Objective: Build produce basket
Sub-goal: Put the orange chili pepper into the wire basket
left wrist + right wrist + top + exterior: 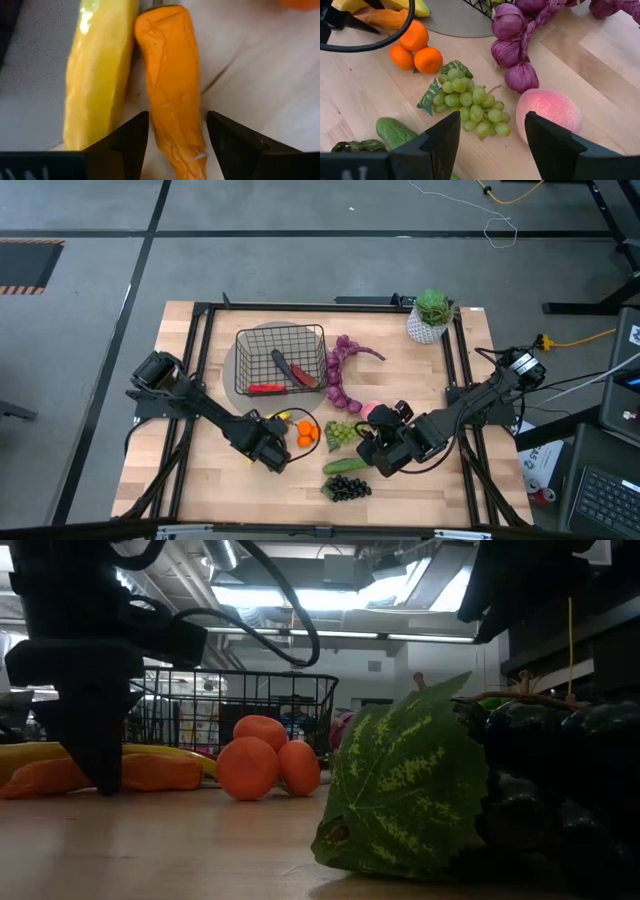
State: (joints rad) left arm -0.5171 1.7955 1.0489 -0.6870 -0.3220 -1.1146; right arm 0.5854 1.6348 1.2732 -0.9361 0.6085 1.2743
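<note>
The wooden table (210,480) is carrying everything, with bare board lying open along its near edge and toward the left side. The black wire basket (282,358) is sitting near the table's far edge, left of centre, on a grey round mat (232,375); inside it a red chilli (265,389) and a darker red chilli (300,373) are lying on the mesh floor. A white pot with a green plant (431,316) is standing at the far right corner.

Just right of the basket the purple string of bulbs (512,47) is curving across the board, close to the basket's side. Nearer the middle, the green grapes (470,105) are lying beside the pink peach (549,111), with the cucumber (395,132) and the dark grapes (347,488) closer to the near edge.

The left end effector (175,137) is hanging low with its fingers spread on either side of an orange pepper (172,85), not yet closed on it; the yellow banana (97,70) is lying alongside, touching the pepper. Three small oranges (415,47) are resting just beside them.

The right end effector (492,137) is hovering released above the green grapes and peach, grasping nothing.
</note>
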